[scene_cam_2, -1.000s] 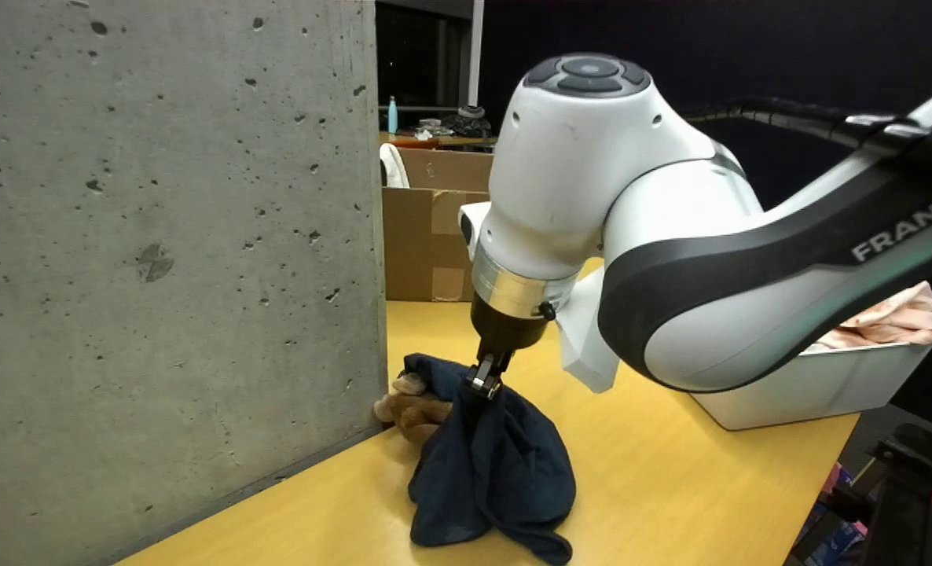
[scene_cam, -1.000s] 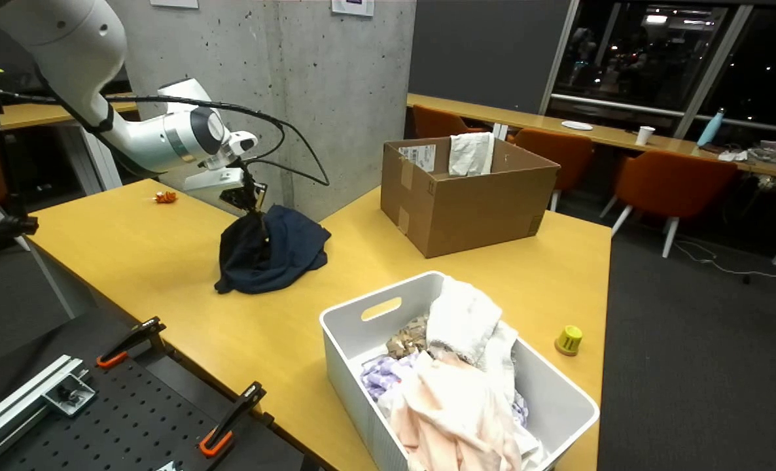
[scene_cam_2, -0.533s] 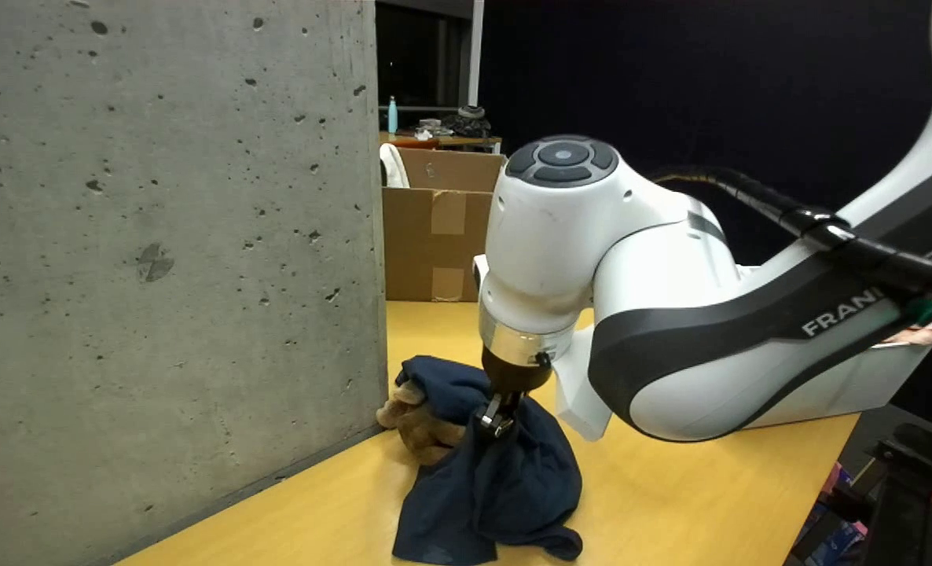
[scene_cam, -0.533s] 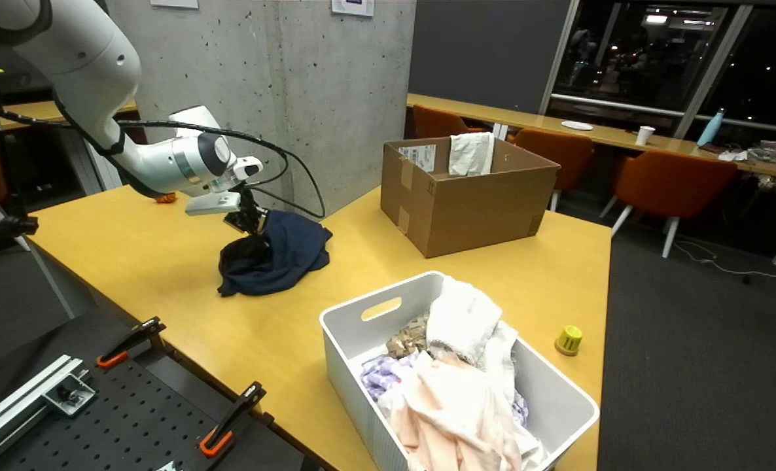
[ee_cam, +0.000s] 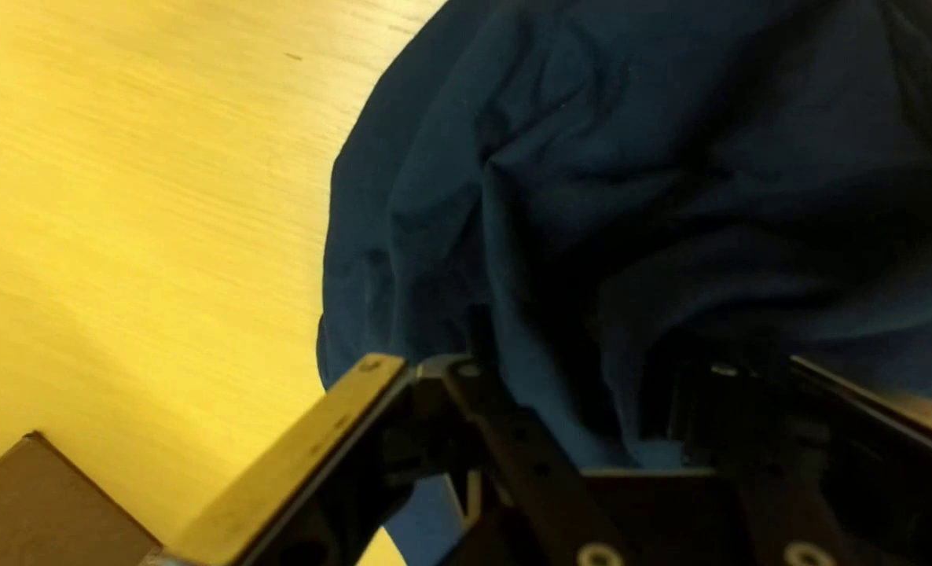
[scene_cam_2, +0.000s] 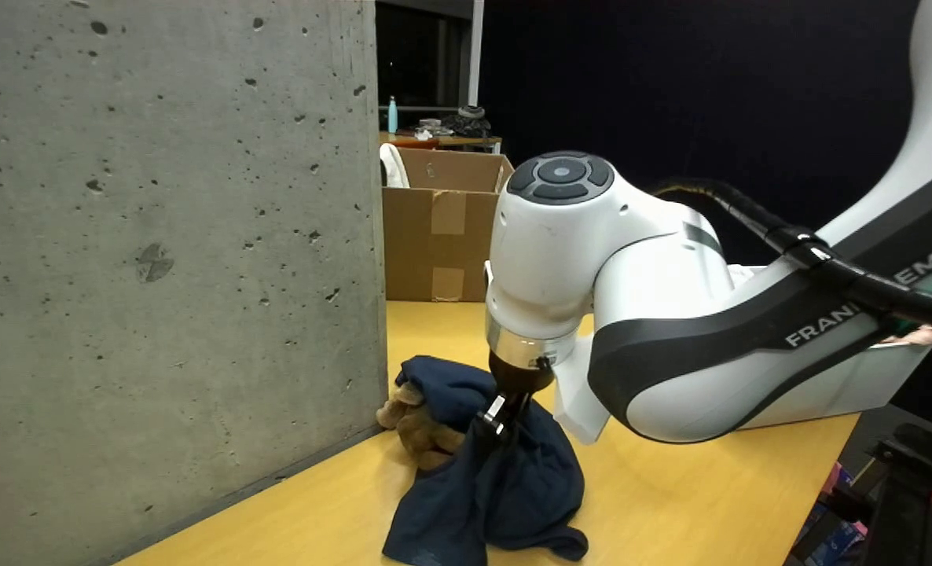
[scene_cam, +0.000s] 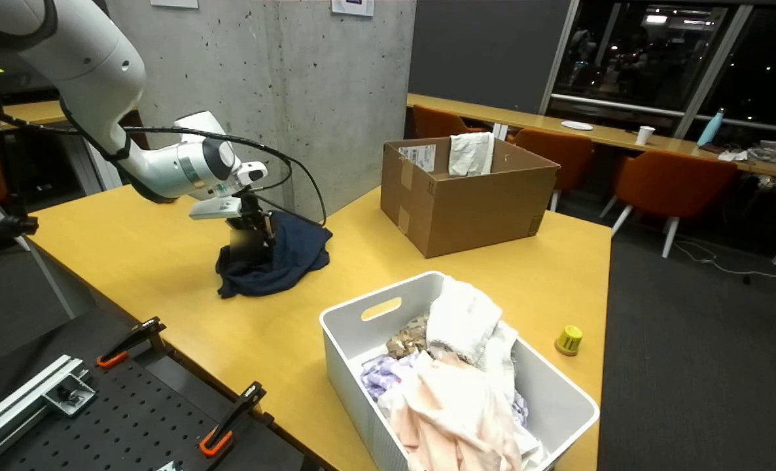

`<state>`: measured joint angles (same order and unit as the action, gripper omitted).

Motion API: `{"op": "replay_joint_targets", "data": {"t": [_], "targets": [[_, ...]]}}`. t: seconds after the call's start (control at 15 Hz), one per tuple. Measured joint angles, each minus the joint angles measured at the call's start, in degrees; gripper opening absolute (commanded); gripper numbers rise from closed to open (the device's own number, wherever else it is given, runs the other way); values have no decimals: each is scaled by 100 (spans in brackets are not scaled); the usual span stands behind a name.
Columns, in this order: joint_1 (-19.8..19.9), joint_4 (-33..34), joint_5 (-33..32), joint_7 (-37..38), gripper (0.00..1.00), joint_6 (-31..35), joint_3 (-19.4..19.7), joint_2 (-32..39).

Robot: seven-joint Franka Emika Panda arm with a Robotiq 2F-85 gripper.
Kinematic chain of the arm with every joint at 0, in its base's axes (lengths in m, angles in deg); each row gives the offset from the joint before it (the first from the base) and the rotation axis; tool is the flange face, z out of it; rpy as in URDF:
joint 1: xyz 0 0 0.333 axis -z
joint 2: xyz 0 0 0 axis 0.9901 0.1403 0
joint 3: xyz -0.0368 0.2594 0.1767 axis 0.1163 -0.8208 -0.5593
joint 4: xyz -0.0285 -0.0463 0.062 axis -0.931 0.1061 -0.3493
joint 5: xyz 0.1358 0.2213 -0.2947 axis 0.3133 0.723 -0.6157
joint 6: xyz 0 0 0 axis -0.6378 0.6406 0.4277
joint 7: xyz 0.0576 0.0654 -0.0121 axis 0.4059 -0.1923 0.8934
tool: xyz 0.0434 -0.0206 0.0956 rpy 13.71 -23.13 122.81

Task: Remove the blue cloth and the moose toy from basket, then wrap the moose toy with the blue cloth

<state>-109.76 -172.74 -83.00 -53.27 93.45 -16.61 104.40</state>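
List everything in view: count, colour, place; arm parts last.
table: 1, yellow, foreground
blue cloth: 1, navy, on table
moose toy: 1, brown, partly under blue cloth
basket: 1, grey, on table
cloths: several, white, peach, purple, in basket
cardboard box: 1, brown, on table
white cloth: 1, white, over box rim
small object: 1, yellow, on table
perforated board: 1, black, beside table
clamps: 2, black and orange, board edge
plate and cup: 1 each, white, far desk
bottle: 1, light blue, far desk
chairs: several, orange, beyond table
concrete wall: 1, grey, beside table
arm: 1, white and black, over table
gripper: 1, black, at blue cloth
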Motion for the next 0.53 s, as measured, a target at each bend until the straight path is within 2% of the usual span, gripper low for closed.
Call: {"op": "replay_joint_targets", "data": {"t": [0.07, 0.2, 0.53], "targets": [[-24, -11, -1, 43, 88, 0, 49, -25], [-76, -49, -6, 135, 99, 3, 144, -108], [-230, -219, -23, 381, 100, 11, 299, -388]]}}
